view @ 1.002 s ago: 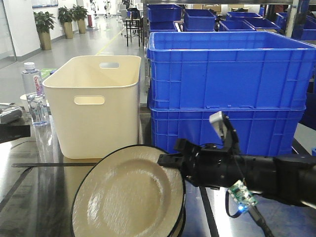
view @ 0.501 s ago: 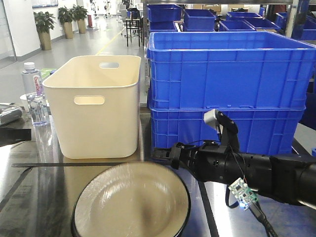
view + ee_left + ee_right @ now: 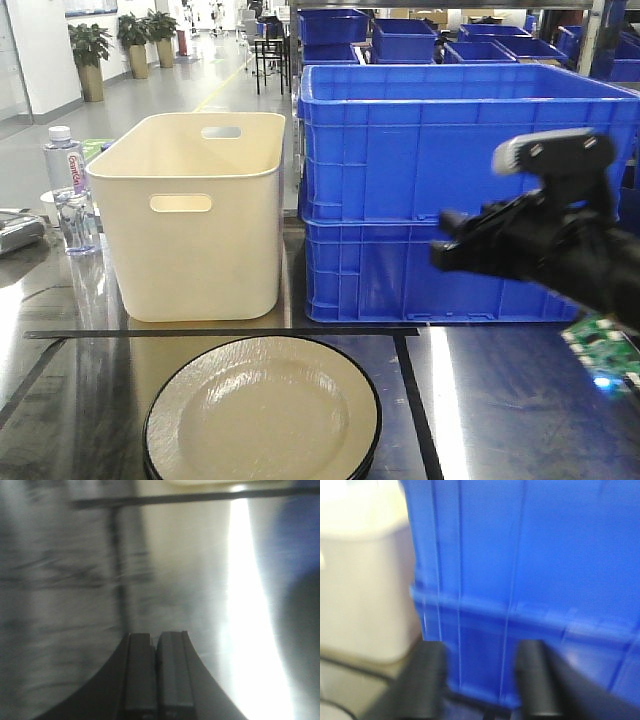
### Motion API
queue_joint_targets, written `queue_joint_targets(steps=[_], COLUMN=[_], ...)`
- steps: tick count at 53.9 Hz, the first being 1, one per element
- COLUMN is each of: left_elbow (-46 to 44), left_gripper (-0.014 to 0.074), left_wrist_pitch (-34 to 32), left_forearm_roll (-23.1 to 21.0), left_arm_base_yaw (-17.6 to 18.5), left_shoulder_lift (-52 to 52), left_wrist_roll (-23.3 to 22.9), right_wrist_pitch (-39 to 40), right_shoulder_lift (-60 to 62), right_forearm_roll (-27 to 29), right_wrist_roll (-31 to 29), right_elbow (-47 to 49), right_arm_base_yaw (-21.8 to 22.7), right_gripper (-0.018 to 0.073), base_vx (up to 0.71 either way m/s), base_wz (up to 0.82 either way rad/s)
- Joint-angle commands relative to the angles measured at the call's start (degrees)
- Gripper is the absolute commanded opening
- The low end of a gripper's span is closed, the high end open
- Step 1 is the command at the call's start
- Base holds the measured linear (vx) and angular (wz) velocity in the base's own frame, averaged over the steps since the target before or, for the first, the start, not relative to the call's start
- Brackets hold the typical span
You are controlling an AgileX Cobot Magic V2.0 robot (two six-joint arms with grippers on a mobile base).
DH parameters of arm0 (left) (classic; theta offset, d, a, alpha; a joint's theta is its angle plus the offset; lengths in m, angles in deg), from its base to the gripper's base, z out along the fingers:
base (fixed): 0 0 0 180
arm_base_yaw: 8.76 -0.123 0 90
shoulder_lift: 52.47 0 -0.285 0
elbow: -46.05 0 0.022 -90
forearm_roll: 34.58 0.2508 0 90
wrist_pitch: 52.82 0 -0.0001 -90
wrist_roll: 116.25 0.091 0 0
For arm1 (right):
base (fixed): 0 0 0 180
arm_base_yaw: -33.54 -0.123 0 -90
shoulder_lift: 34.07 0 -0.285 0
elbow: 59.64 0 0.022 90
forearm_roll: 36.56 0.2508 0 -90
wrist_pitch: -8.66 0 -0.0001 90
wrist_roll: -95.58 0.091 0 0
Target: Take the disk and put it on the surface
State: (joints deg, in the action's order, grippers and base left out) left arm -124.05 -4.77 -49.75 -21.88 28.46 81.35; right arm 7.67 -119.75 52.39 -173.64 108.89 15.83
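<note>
The disk (image 3: 262,410) is a cream plate with a black rim. It lies flat on the shiny grey steel surface (image 3: 500,400) near the front edge, just in front of a black tape line (image 3: 220,332). My right gripper (image 3: 442,240) hangs raised at the right, well above and clear of the disk. In the right wrist view the right gripper (image 3: 480,647) is open and holds nothing, facing the blue crate (image 3: 530,555). My left gripper (image 3: 156,636) is shut and empty over the surface (image 3: 65,580). The left arm does not show in the front view.
A cream plastic bin (image 3: 195,215) stands behind the disk. Stacked blue crates (image 3: 450,150) fill the back right. A water bottle (image 3: 68,190) stands at the far left. A small circuit board (image 3: 600,350) hangs under the right arm.
The right gripper held the disk tilted, laid it flat on the surface, let go, then rose up and to the right.
</note>
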Motion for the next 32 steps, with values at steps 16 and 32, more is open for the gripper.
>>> queue_joint_targets(steps=[16, 32], left_elbow=[6.3, 29.71], left_gripper=[-0.0004, -0.0001], left_wrist_pitch=[-16.43, -29.01], left_forearm_roll=[-5.18, -20.77], left_arm_base_yaw=[3.02, 4.8], left_shoulder_lift=[-17.63, -40.14], left_wrist_roll=[5.02, 17.66], right_wrist_pitch=[0.23, 0.23], right_shoulder_lift=[22.54, 30.35], right_forearm_roll=[0.09, 1.84], right_wrist_roll=[-0.56, -0.56], right_elbow=[-14.61, -23.93], right_arm_base_yaw=[0.25, 0.25], right_gripper=[-0.001, -0.0009], base_vx=[0.0, 0.0], base_wz=[0.0, 0.0])
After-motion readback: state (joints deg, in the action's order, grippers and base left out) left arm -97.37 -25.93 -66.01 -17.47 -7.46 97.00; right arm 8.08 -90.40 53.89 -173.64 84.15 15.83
